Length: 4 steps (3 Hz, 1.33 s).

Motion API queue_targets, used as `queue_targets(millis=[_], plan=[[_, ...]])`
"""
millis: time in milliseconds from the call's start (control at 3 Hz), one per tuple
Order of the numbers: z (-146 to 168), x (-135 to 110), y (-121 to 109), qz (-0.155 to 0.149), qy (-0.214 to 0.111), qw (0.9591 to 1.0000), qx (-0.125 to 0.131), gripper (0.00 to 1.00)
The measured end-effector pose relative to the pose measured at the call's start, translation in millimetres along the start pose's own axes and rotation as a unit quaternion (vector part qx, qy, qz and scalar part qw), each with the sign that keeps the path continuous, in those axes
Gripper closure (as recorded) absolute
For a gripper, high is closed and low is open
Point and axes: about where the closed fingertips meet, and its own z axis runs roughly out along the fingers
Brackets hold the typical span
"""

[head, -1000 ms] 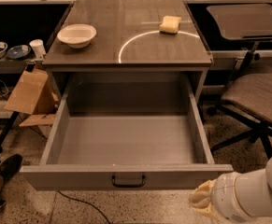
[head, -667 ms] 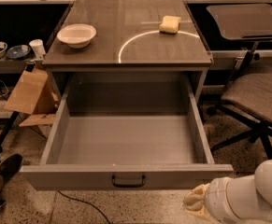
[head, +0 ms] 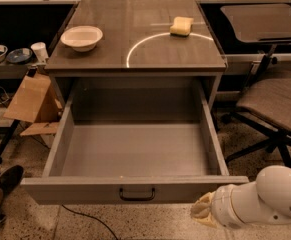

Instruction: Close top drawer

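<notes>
The top drawer (head: pixel 135 156) is pulled fully out of the grey cabinet and is empty inside. Its flat grey front panel (head: pixel 75 190) faces me, with a small black bar handle (head: pixel 136 194) at its middle. My gripper (head: pixel 201 211) is at the bottom right, just below the right end of the front panel, at the tip of my white arm (head: pixel 265 199). It is to the right of the handle and does not visibly touch the panel.
The cabinet top (head: pixel 135 54) carries a white bowl (head: pixel 81 37) and a yellow sponge (head: pixel 181 26). An office chair (head: pixel 275 104) stands at the right. A cardboard piece (head: pixel 30 101) leans at the left. A shoe (head: pixel 2 189) and a cable (head: pixel 85 219) lie on the floor.
My arm and gripper have moved left along the bottom of the view, closer to the right end of the drawer's front panel. The drawer has not moved.
</notes>
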Motion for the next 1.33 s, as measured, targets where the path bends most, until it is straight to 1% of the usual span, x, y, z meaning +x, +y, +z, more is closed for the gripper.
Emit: queue_targets(millis=[333, 667, 1000, 1333], plan=[[2.5, -2.2, -19.6, -0.007, -0.002, 0.9999, 0.008, 0.75], [0.3, -5.3, -26.7, -0.009, -0.004, 0.9999, 0.013, 0.50], [-10.8, -27.6, -43.6, -0.020, -0.019, 0.9992, 0.030, 0.28], [-11.0, -27.3, -42.5, -0.020, -0.019, 0.9992, 0.030, 0.04]])
